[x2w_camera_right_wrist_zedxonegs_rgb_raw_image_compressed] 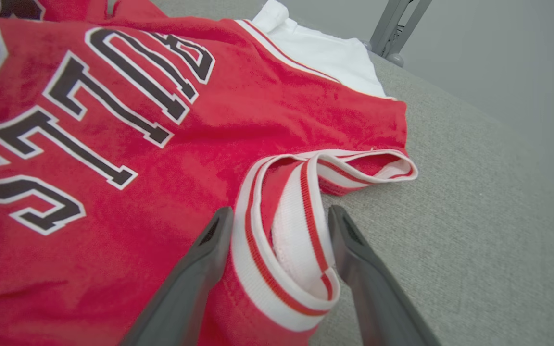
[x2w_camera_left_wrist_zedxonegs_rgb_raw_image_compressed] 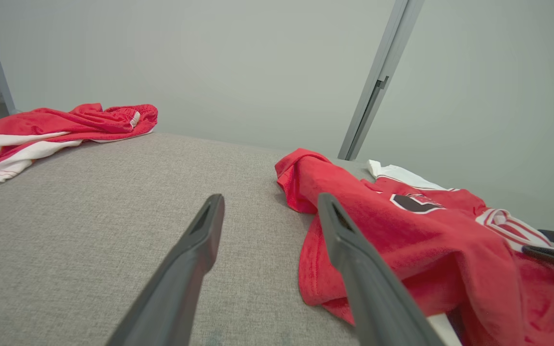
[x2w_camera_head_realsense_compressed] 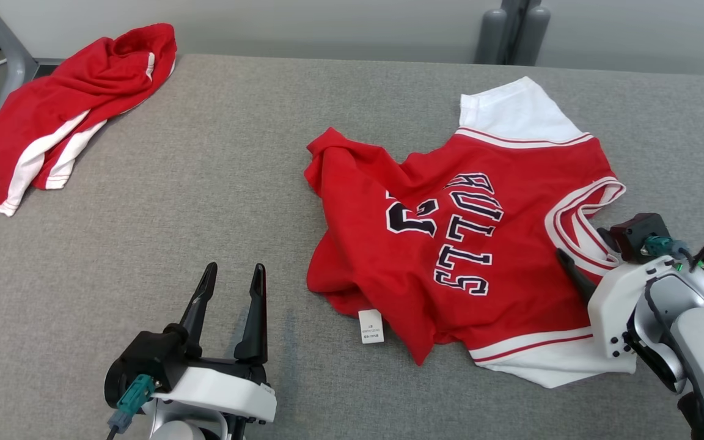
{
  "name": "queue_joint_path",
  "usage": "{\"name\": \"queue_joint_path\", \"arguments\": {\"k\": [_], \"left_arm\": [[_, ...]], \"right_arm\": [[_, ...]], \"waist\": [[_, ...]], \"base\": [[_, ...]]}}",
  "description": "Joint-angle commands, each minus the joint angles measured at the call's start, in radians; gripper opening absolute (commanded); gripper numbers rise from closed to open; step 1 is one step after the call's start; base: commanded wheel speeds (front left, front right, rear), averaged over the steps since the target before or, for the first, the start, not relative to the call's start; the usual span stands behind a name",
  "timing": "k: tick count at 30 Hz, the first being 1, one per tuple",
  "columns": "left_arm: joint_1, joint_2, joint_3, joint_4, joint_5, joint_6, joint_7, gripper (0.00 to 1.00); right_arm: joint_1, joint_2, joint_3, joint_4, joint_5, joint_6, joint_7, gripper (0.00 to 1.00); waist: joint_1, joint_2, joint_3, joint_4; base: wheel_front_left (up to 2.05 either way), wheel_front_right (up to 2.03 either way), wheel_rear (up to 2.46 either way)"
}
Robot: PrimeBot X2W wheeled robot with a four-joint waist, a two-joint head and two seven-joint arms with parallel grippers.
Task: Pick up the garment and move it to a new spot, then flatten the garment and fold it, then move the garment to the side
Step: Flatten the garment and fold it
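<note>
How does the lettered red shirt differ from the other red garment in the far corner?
The red jersey with white sleeves bears black lettering; the red garment with white stripes shows none. The jersey lies mostly spread out; the striped garment is bunched up. The jersey lies right of centre; the striped garment sits at the far left corner. Both are red with white trim.

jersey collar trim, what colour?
White with red stripes; the collar shows best in the right wrist view.

Jersey (x2w_camera_head_realsense_compressed: 462,256): on table (x2w_camera_head_realsense_compressed: 205,201), right of centre. Shorts (x2w_camera_head_realsense_compressed: 65,110): on table's far left corner, well apart from jersey.
</note>
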Motion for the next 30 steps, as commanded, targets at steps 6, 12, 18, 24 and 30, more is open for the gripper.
{"name": "queue_joint_path", "arguments": {"k": [6, 12, 18, 24, 30], "left_arm": [[-0.017, 0.004, 0.0, 0.0, -0.008, 0.004, -0.002, 1.0], [-0.019, 0.004, 0.005, -0.005, -0.011, 0.009, -0.002, 1.0], [-0.021, 0.004, 0.01, -0.011, 0.0, 0.006, -0.002, 1.0], [-0.026, 0.004, 0.007, -0.005, 0.007, -0.003, -0.002, 1.0], [-0.028, 0.004, 0.008, -0.001, 0.014, -0.009, -0.002, 1.0]], "right_arm": [[-0.051, -0.042, 0.093, 0.058, 0.057, 0.0, 0.072, 0.96], [-0.101, -0.065, 0.123, 0.098, 0.093, 0.0, 0.034, 0.0], [-0.181, -0.088, 0.032, 0.153, 0.057, 0.0, -0.05, 0.0], [-0.241, -0.13, -0.076, 0.226, 0.008, 0.0, -0.065, 0.0], [-0.272, -0.165, -0.151, 0.298, -0.029, 0.0, -0.063, 0.0]], "waist": [[0.0, 0.0, 0.012, 0.025], [0.0, 0.0, 0.018, 0.02], [0.0, 0.0, 0.031, -0.005], [0.0, 0.0, 0.043, -0.013], [0.0, 0.0, 0.054, -0.013]], "base": [[0.0, 0.0, 0.0], [0.0, 0.0, 0.0], [0.0, 0.0, 0.0], [0.0, 0.0, 0.0], [0.0, 0.0, 0.0]]}}
